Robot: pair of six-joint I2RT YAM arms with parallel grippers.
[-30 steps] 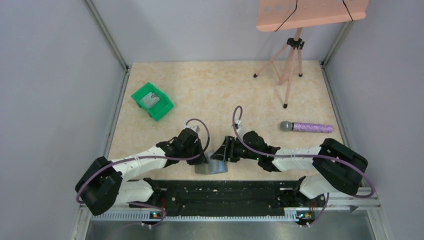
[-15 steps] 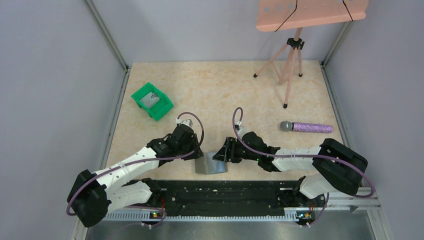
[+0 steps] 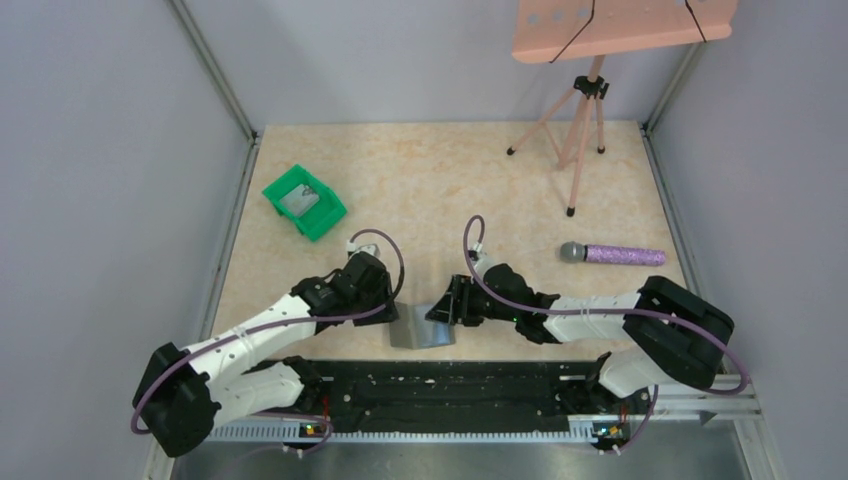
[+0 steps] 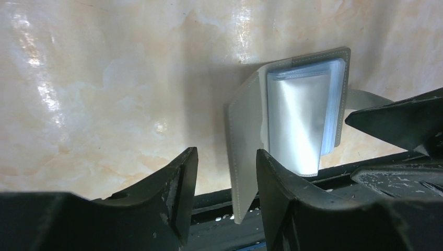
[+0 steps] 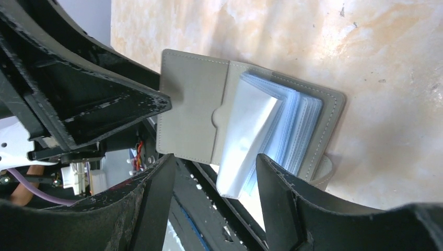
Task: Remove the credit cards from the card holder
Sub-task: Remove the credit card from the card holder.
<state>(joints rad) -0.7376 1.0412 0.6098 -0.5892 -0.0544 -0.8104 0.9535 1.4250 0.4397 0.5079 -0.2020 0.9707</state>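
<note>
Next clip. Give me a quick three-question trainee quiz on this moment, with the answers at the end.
1. True or false: the card holder lies shut on the table.
2. The left gripper and the right gripper are: A) both open; B) both shut; C) one open, one shut.
3. Fill in: the plastic bin at the table's far left is ___ in colour.

Key: 1 false, it lies open with its clear sleeves showing; 2 A; 3 green.
</note>
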